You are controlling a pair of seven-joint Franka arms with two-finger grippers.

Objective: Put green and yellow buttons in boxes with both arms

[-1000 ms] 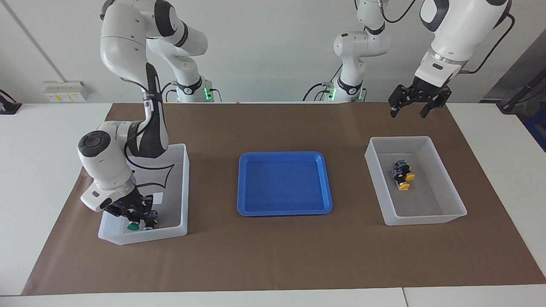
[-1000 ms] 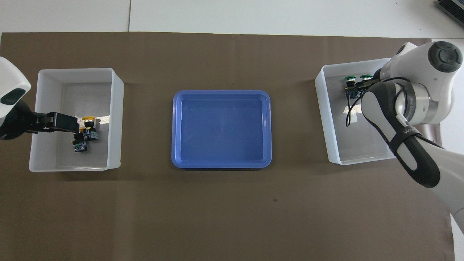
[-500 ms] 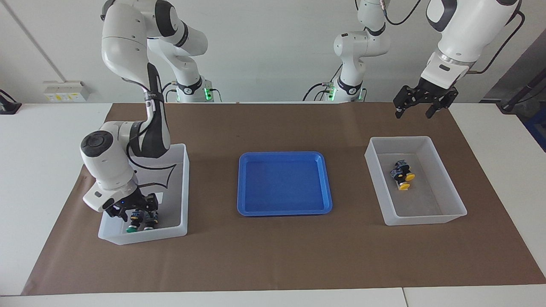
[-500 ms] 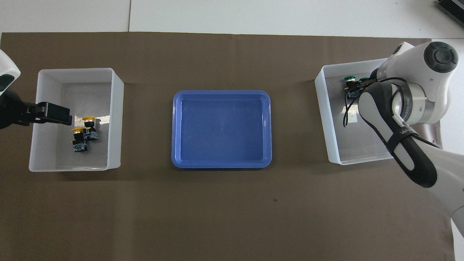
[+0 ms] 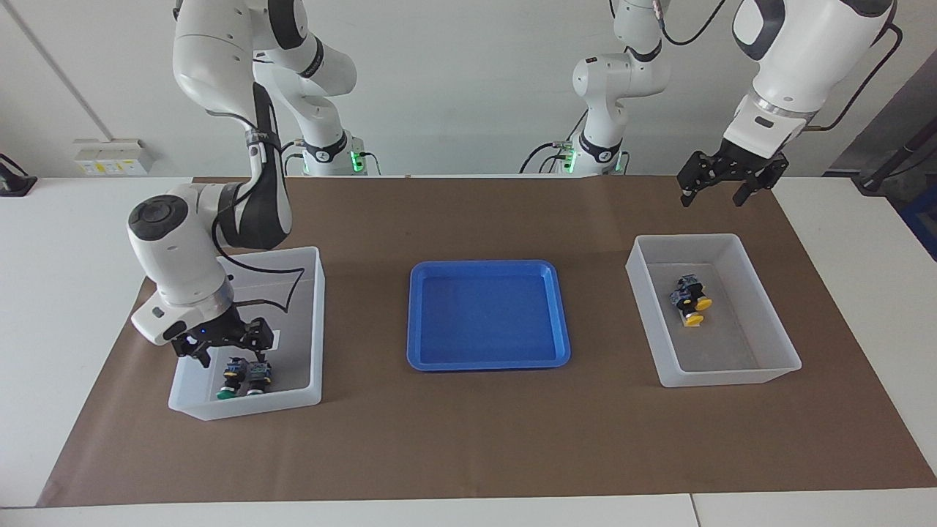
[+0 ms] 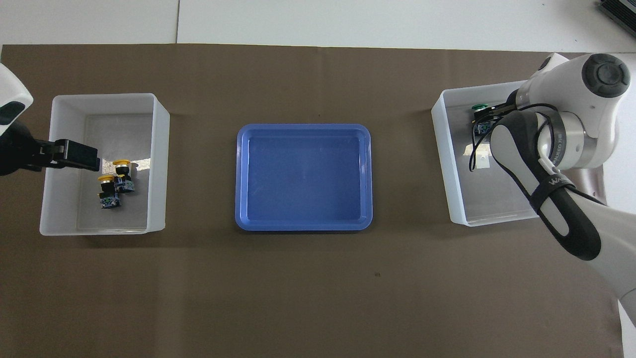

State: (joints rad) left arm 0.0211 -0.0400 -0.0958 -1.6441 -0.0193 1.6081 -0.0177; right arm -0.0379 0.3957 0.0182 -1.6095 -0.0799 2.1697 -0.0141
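White desk [image 5: 73,293] under brown paper sheet [image 5: 468,439]; on it, two clear boxes [image 5: 311,329] [image 5: 739,373] beside blue tray [image 5: 489,362].

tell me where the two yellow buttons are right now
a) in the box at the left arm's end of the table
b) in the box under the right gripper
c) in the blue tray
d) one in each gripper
a: the yellow buttons lie side by side on the floor of the box at the left arm's end, while the blue tray holds nothing and the left gripper hangs open and carries nothing.
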